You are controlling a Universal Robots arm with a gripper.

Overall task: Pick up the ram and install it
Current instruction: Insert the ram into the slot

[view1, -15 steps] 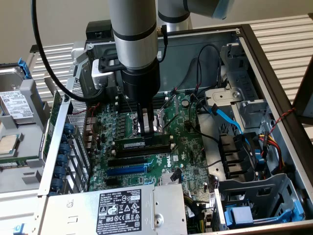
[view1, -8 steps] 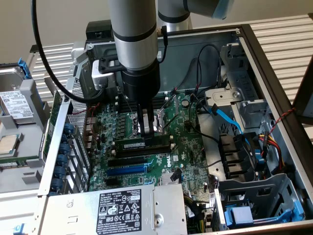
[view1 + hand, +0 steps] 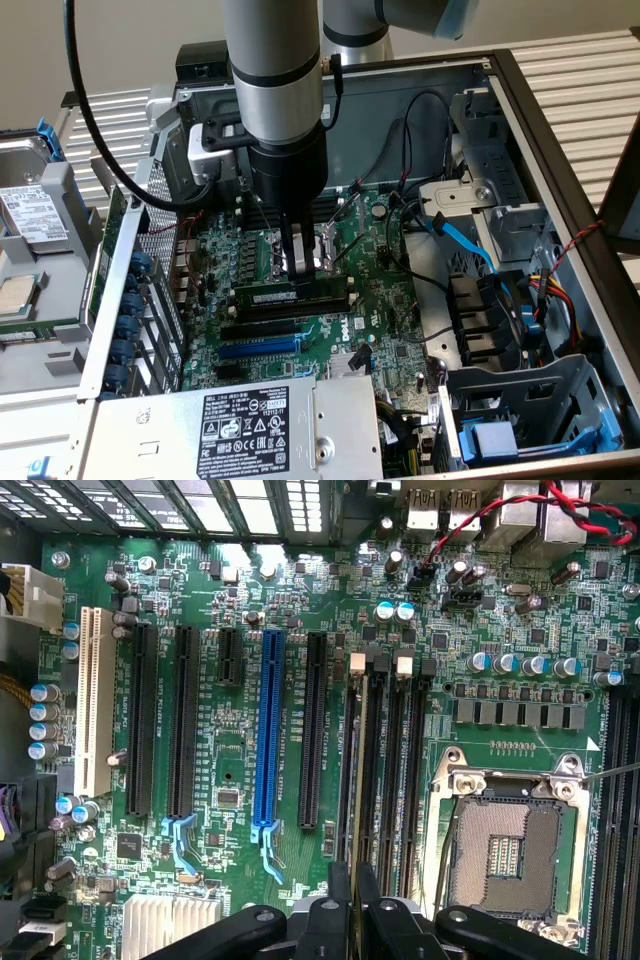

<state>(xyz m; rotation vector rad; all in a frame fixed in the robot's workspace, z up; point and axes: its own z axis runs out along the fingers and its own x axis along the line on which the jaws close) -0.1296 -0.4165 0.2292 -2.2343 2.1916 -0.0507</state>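
Inside an open computer case (image 3: 400, 85), the robot arm's gripper (image 3: 297, 268) hangs straight down over the green motherboard (image 3: 390, 300). Its fingers are pinched closed on the ram (image 3: 285, 296) — a thin dark-green strip standing on edge, lined up along the black memory slots (image 3: 412, 770), just beside the bare processor socket (image 3: 505, 855).

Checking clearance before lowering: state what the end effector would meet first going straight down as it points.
The end effector grips the ram over a black memory slot; the ram would likely meet that slot first, if not already touching.
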